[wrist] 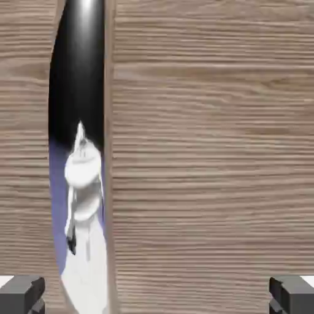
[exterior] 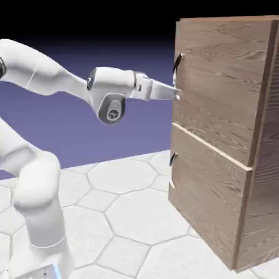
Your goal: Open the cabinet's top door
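Observation:
The brown wood-grain cabinet (exterior: 261, 163) stands at the exterior view's right. Its top door (exterior: 223, 82) is flush with the cabinet, with a thin curved dark handle (exterior: 177, 68) near its left edge. My gripper (exterior: 176, 93) reaches level to the door's front, its tips at the handle's lower end. In the hand view the door's wood (wrist: 208, 153) fills the picture and the shiny handle (wrist: 80, 153) runs top to bottom left of the middle, mirroring the arm. My gripper (wrist: 157, 298) is open; the handle lies between the fingertips (wrist: 21, 294), close to the left one, with no contact visible.
Below the top door sits the shorter lower door (exterior: 210, 190) with its own small handle (exterior: 173, 159). The white hexagon-tiled floor (exterior: 131, 218) spreads under the arm, whose base rises at the lower left.

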